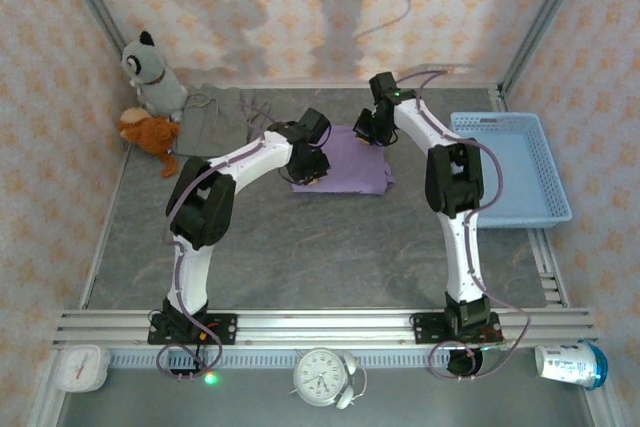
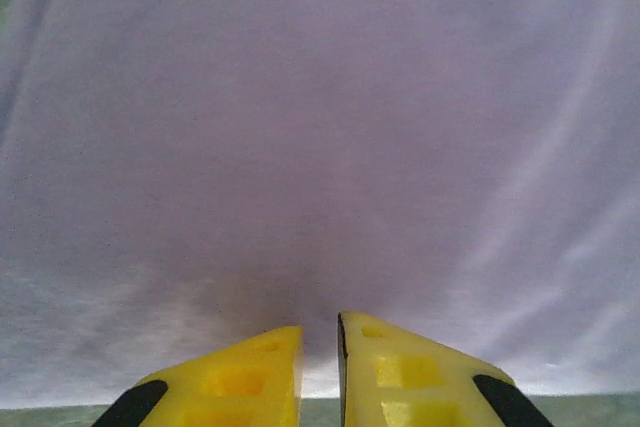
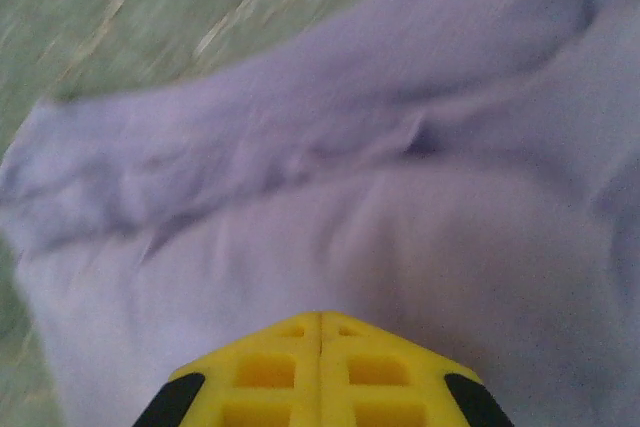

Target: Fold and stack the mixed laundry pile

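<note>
Top external view: lavender garment [image 1: 350,175] lies mid-table, taupe garment [image 1: 208,119] by the far left corner. Left gripper [image 2: 320,332], partly open, is above the lavender garment; right gripper [image 3: 320,319] sits fully closed above it.

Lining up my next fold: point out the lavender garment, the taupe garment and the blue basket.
lavender garment [image 1: 355,172], top external view, on its flat uncovered middle.
taupe garment [image 1: 205,132], top external view, on its middle, beside the plush toys.
blue basket [image 1: 515,172], top external view, on its bare floor.
</note>
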Controlling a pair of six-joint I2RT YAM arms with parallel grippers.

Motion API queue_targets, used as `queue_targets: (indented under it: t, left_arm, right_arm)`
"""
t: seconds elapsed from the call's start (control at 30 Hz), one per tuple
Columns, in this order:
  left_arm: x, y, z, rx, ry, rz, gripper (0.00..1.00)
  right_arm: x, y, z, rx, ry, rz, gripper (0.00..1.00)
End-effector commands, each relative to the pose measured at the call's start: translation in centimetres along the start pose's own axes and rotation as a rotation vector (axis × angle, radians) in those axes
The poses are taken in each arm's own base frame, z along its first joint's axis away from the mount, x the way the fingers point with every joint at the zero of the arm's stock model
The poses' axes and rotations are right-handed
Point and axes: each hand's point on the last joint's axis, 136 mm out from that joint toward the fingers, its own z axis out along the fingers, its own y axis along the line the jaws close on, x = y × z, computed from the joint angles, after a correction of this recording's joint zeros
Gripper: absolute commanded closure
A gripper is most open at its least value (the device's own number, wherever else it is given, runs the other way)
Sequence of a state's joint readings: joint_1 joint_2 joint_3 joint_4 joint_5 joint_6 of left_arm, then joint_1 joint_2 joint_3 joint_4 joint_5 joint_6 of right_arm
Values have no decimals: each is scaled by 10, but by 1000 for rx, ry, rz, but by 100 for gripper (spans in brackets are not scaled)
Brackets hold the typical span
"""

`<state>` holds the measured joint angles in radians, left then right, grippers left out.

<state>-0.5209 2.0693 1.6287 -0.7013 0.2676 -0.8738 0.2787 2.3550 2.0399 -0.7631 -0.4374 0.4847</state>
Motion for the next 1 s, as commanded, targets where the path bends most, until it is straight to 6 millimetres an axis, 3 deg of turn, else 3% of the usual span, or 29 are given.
queue_targets:
  t: [0.0,0.17,0.27,0.37,0.53,0.6,0.7,0.83,0.97]
  left_arm:
    - [-2,20,9,-70,-22,-22,82]
    - [-4,49,34,-184,-17,-7,82]
    - [-12,69,44,-249,3,-1,83]
    - [-30,79,42,-286,-9,25,82]
    - [-69,57,20,-280,-57,146,75]
    - [-80,42,10,-267,-70,187,69]
    - [-88,21,-8,-218,-75,221,53]
    - [-70,4,-33,-142,-57,245,46]
    - [-33,5,-47,-111,-36,245,47]
  right_arm:
    - [-15,-29,9,96,-11,28,100]
    - [13,-56,27,159,70,44,100]
    - [42,-69,20,163,90,65,100]
    - [81,-78,4,166,110,75,100]
    - [152,-79,-16,140,169,94,100]
    - [169,-75,-27,112,180,105,99]
    - [169,-66,-52,77,138,88,89]
    - [150,-48,-81,56,63,-9,83]
    - [153,-29,-71,-16,123,-35,83]
